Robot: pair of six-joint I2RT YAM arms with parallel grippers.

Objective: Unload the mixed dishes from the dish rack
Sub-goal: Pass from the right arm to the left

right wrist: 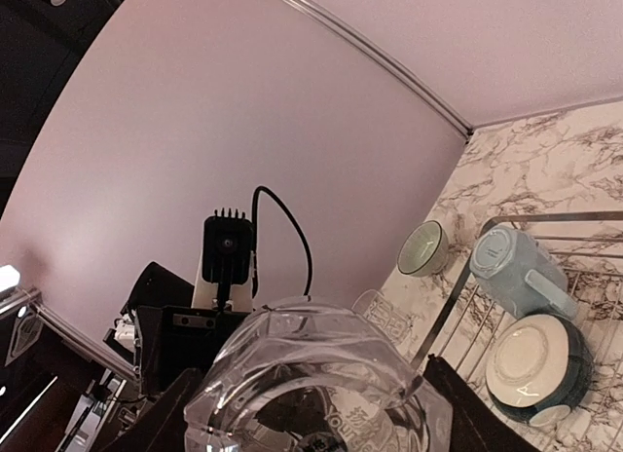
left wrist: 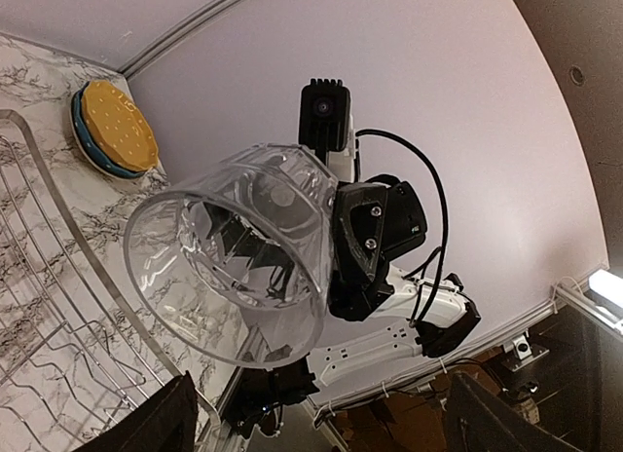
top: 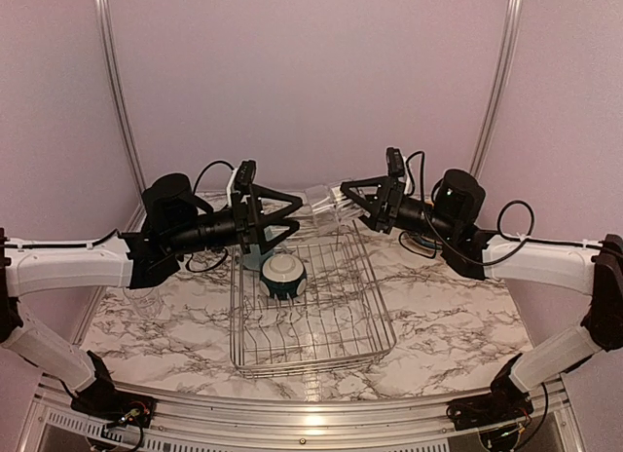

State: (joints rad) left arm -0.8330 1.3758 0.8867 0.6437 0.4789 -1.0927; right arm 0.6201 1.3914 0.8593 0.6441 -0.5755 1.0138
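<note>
Only from left wrist: yellow plate [left wrist: 119, 129] (stacked).

Only one trace of lettering, right wrist view: faint white print low on clear glass [right wrist: 311, 359] between fingers of my right pincer [right wrist: 311, 413]. Possibly starts "You"; rest smeared, can't read. Can't tell whether print is on glass or behind it. Second glass [right wrist: 383, 316] past rack corner: pale marks, too blurred. Nothing else I can read anywhere.

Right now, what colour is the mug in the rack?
Light blue mug, best in right wrist view.
</note>
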